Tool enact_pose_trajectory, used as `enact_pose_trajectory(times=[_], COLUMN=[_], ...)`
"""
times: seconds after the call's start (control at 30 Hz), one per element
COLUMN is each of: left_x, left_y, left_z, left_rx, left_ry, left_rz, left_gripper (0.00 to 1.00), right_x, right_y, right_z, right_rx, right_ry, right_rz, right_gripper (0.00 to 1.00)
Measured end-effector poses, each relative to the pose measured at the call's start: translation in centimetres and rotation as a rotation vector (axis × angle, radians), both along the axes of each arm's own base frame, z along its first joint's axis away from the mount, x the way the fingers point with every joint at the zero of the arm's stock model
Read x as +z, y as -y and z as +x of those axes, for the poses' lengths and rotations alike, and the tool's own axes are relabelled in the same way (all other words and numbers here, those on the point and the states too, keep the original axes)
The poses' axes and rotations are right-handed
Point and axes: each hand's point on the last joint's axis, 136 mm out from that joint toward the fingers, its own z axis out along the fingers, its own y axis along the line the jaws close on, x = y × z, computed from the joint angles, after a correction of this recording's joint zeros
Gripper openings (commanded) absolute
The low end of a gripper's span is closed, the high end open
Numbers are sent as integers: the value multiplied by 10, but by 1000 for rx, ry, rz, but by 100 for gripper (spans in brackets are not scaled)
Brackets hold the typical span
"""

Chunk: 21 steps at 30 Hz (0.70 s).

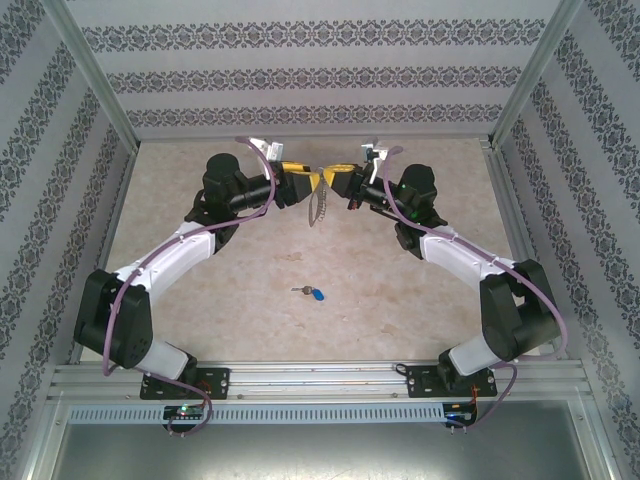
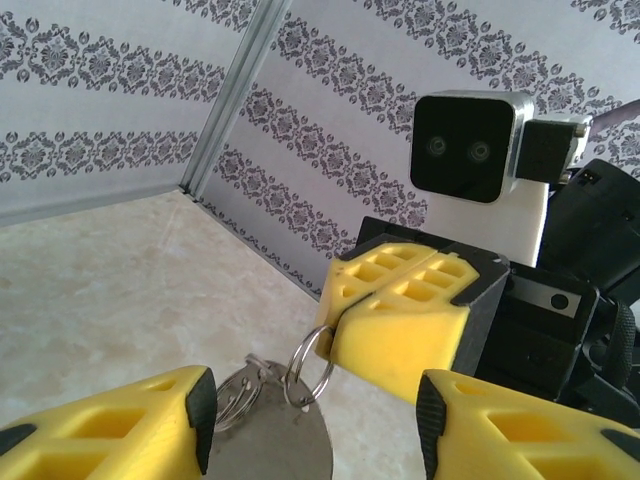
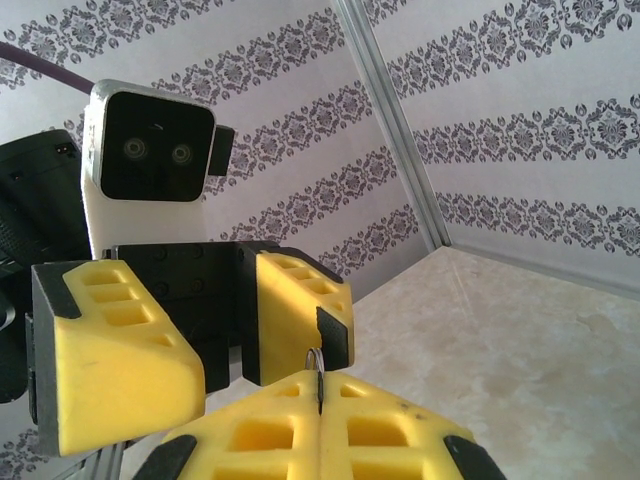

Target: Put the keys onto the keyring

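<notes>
The keys (image 1: pixel 312 293), a tiny silver key on a blue oval tag, lie on the table well in front of both grippers. The keyring (image 1: pixel 317 207) hangs in the air between them. In the left wrist view it is a split ring (image 2: pixel 308 368) linked to a flat grey metal oval (image 2: pixel 275 445) and a second ring. My right gripper (image 1: pixel 333 180) is shut on the split ring, whose thin wire pokes out of the closed seam (image 3: pixel 316 358). My left gripper (image 1: pixel 312 181) faces it, open, its fingers (image 2: pixel 150 420) on either side of the hanging oval without touching it.
The beige table (image 1: pixel 200 300) is fenced by patterned walls on aluminium posts (image 1: pixel 95 75). A metal rail (image 1: pixel 320 378) runs along the near edge by the arm bases. The two wrists nearly touch over the far middle of the table.
</notes>
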Motion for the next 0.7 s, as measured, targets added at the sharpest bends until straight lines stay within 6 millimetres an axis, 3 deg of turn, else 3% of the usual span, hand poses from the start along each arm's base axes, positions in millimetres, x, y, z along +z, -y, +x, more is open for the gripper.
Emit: enact_pose_trajectory(times=[0.3, 0.7], left_x=[-7, 2], left_y=[5, 6], left_z=[2, 1], left_rx=[-30, -45], left_ry=[-38, -18], left_rz=[-8, -39], left_gripper=[37, 25], right_x=[2, -2], right_y=[-1, -2], right_z=[0, 1], right_rx=[5, 6], right_ry=[5, -7], right_rz=[1, -4], right_gripper=[0, 0])
